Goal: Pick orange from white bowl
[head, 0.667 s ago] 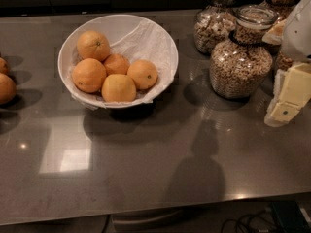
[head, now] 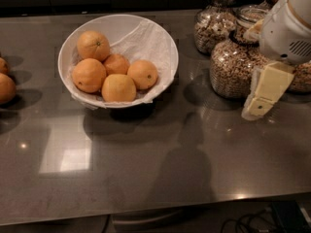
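The white bowl (head: pixel 163 42), lined with crumpled white paper, stands on the dark counter at the back left. Several oranges lie in it. One orange (head: pixel 143 74) with a small dark stem dot lies at the right of the pile. A paler, yellower one (head: pixel 119 88) lies at the front. My gripper (head: pixel 262 95), cream-coloured under a white arm housing (head: pixel 286 28), hangs at the right edge above the counter. It is well to the right of the bowl and holds nothing that I can see.
Glass jars of cereal (head: pixel 233 67) stand at the back right, right behind my gripper, with another jar (head: pixel 214 25) further back. Two loose oranges (head: pixel 6 88) lie at the far left edge. The counter's front edge (head: pixel 155 210) runs along the bottom.
My gripper and arm have moved a little to the left, towards the bowl. The bowl and oranges have not moved.
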Action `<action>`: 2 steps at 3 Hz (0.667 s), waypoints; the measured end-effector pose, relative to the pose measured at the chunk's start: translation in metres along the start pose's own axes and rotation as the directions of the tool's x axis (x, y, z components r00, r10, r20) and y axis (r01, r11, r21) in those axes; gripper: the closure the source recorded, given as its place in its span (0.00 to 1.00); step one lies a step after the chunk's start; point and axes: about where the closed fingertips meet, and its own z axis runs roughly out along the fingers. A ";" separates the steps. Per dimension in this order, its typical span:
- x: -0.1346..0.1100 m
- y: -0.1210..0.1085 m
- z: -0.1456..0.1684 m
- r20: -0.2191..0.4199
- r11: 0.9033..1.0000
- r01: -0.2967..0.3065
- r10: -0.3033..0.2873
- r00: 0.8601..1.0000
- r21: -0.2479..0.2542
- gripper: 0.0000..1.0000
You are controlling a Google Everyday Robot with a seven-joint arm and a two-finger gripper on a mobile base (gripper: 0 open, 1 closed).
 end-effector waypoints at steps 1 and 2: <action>-0.039 -0.021 0.020 0.099 0.999 0.036 -0.037 0.994 0.011 0.00; -0.075 -0.031 0.032 0.176 0.997 0.071 -0.075 0.982 0.027 0.00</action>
